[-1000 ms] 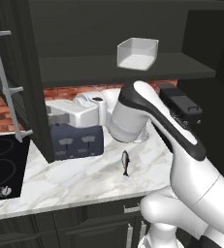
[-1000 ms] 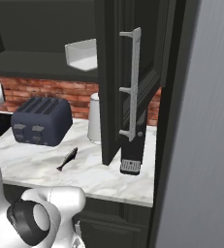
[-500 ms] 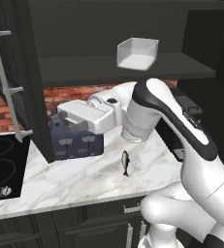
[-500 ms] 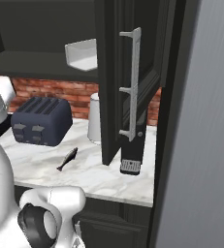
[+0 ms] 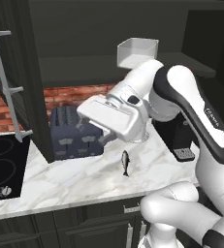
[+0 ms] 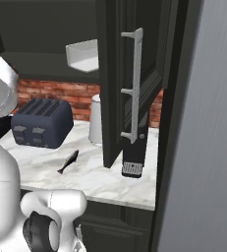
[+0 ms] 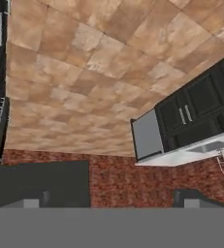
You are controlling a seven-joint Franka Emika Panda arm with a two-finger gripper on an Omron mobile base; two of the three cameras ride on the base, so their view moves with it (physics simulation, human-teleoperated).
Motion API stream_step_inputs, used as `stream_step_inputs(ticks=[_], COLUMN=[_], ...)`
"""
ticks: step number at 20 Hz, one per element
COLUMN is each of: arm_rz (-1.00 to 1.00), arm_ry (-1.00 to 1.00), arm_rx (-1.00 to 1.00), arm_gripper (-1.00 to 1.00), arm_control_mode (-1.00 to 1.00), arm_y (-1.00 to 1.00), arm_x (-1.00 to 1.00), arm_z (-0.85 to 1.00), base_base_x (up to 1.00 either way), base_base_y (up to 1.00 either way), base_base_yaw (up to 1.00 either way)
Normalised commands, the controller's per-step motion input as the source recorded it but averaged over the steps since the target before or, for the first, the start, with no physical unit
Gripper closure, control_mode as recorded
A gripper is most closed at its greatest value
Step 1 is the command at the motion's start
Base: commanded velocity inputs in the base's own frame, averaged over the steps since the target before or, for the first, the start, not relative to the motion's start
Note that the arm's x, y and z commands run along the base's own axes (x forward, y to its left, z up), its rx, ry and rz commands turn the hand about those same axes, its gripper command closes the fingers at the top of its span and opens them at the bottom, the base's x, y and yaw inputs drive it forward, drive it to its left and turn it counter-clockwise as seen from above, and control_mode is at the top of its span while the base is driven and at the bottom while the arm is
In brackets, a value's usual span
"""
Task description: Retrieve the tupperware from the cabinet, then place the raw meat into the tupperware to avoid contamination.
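While the gripper [image 7: 111,201] hangs in front of the toaster [image 5: 76,132] with its jaws spread wide and nothing between them, the raw meat [image 5: 125,162] lies on the marble counter [image 5: 79,179] below and right of it, well apart. Its long axis runs near to far, head toward the wall. Farther up, the tupperware [image 5: 137,53] sits upright on the cabinet [image 5: 99,38] shelf.

The white robot arm rises from the base, bends at a dark elbow and reaches left, its gripper [image 7: 111,201] held level with fingers [image 7: 33,201] spread wide apart.
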Motion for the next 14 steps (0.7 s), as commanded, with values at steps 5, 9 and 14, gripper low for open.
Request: stream_step_inputs(ticks=[5, 9, 14], arm_rz=[0.11, 0.1, 0.1], arm_ry=[-0.25, -0.29, -0.22], arm_rx=[-0.41, -0.37, -0.19], arm_gripper=[-1.0, -1.0, -1.0], arm_control_mode=[-1.0, -1.0, -1.0], arm_y=[-0.4, -0.54, -0.81], arm_x=[-0.2, -0.28, -0.06], arm_z=[-0.03, -0.29, -0.54], base_base_x=[0.0, 0.0, 0.0], base_base_y=[0.0, 0.0, 0.0], base_base_yaw=[0.0, 0.0, 0.0])
